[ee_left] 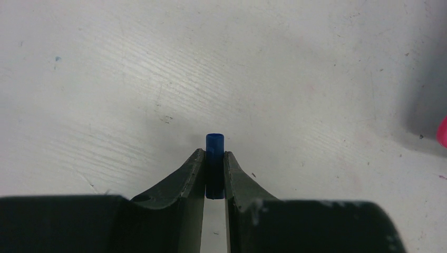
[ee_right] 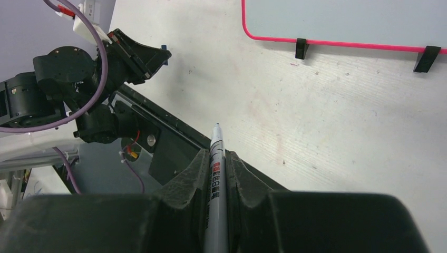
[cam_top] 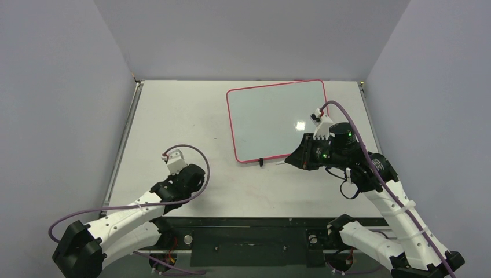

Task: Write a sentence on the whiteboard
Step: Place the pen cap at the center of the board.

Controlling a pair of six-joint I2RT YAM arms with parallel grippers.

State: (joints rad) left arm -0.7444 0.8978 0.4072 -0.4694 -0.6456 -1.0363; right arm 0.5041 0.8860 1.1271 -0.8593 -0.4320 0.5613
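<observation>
right wrist | right pincer point(ee_right: 217, 156) clamps marker point(ee_right: 216, 141) | whiteboard point(ee_right: 342, 21) ahead, apart | left pincer point(ee_left: 214, 156) clamps cap point(ee_left: 214, 141)

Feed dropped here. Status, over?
Left gripper shut on blue cap. Right gripper shut on marker. Whiteboard blank, no writing yet. Nothing in the way.

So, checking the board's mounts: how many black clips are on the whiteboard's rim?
2. Both sit on the near edge of the whiteboard: the corner clip beside its rounded corner, the second clip further along that edge. More could be hidden on the other edges.
</observation>
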